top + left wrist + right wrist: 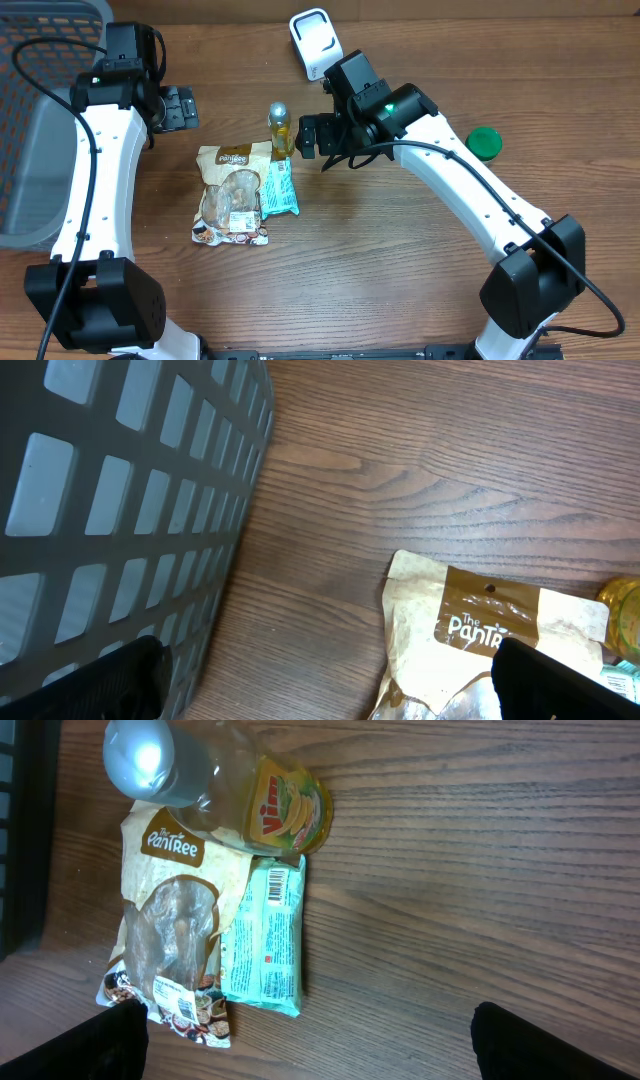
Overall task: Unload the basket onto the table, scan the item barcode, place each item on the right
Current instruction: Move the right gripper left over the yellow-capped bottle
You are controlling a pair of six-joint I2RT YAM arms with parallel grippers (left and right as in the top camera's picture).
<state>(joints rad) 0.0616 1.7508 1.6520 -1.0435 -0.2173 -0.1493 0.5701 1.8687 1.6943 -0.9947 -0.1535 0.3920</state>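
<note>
Overhead: teal packet (281, 190) near right gripper (304, 137)

Table (400, 275) bare right of teal packet (279, 190) — open approach; upright bottle (279, 128) blocks far end, basket (35, 140) left.

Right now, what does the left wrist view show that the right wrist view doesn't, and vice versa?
The left wrist: much of the grey grid basket on its left side; the right wrist shows only its edge. Only the right wrist: the silver cap of the yellow bottle. Both: the PanTree snack bag, the barcode on the pale green packet, some of the bottle's yellow body, and the wooden table.
</note>
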